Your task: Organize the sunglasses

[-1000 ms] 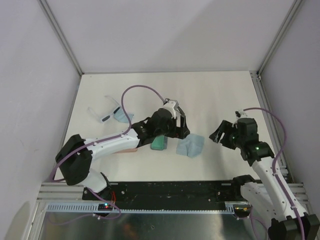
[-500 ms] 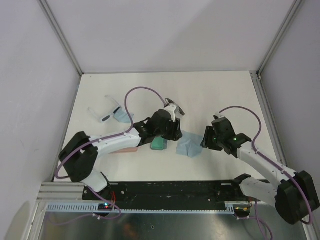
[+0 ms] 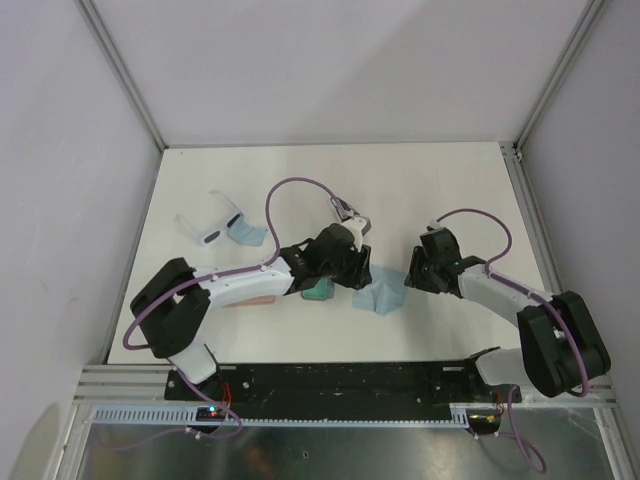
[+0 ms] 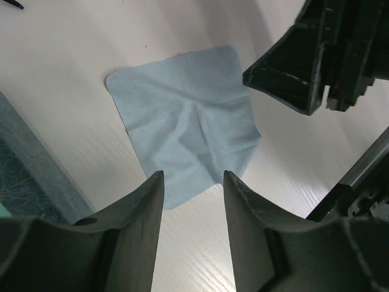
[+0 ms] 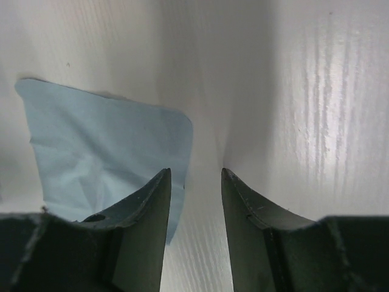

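Note:
The white-framed sunglasses [image 3: 208, 229] lie open at the table's far left, away from both arms. My left gripper [image 3: 358, 272] hovers low over the near-left corner of a light blue cloth [image 3: 383, 293]. In the left wrist view the gripper [image 4: 193, 176] is open, and only bare table and the cloth [image 4: 185, 131] corner show between its fingers. My right gripper [image 3: 411, 278] is at the cloth's right edge. In the right wrist view it [image 5: 196, 171] is open and empty, with the cloth [image 5: 103, 146] beside its left finger.
A teal case [image 3: 318, 291] lies under my left wrist, and a pink case [image 3: 258, 298] lies beneath the left forearm. A second blue cloth [image 3: 247, 235] sits beside the white sunglasses. The right gripper's black body [image 4: 310, 67] faces the left one closely across the cloth.
Both grippers have closed in on the middle cloth, the right one swinging left and down. Both sets of jaws have narrowed. Nothing has been picked up.

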{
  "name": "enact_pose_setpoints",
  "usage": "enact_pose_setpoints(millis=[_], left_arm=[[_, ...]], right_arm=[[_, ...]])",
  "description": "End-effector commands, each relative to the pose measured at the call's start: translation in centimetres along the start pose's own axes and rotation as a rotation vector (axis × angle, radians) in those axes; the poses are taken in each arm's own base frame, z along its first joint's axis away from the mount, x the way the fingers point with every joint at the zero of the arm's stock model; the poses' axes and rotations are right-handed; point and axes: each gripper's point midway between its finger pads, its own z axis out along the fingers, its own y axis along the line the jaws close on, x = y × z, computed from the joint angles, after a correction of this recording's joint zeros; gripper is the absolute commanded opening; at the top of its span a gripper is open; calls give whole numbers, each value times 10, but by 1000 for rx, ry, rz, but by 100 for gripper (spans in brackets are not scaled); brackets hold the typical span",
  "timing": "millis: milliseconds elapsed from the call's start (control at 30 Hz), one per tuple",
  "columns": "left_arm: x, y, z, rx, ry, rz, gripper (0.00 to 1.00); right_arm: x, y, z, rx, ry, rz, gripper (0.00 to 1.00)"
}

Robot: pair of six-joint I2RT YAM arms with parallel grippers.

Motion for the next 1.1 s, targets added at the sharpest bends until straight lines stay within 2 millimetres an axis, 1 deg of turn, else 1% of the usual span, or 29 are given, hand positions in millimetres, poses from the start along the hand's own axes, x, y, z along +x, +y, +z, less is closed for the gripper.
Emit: enact_pose_setpoints(millis=[0, 67, 133, 267, 367, 433, 467, 600, 733, 933, 1067], left_arm=[[6, -11, -2, 30, 10, 31, 48], [14, -12, -2, 29, 25, 30, 47], [21, -13, -4, 28, 35, 26, 46], [32, -17, -5, 30, 50, 26, 46], [38, -23, 0, 37, 68, 36, 43], [42, -28, 4, 39, 79, 43, 43], [42, -30, 7, 38, 82, 46, 42], [46, -31, 19, 25, 97, 60, 42], [47, -30, 30, 14, 108, 81, 42], [51, -30, 40, 13, 129, 98, 43], [56, -30, 44, 10, 148, 115, 43]], right_arm=[[-14, 15, 13, -60, -36, -23, 44], [-13, 14, 20, -52, -23, -26, 44], [-13, 14, 25, -40, -7, -29, 41], [-12, 8, 30, -4, 4, -29, 26], [-13, 5, 28, 6, 0, -28, 9], [-14, 3, 24, 15, -3, -26, 3], [-15, 2, 22, 17, -7, -25, 1], [-14, 1, 15, 13, -4, -34, 0], [-12, 2, 13, 3, 4, -37, 11], [-17, 5, 8, -23, -8, -30, 17], [-19, 6, 5, -44, -10, -26, 18]])
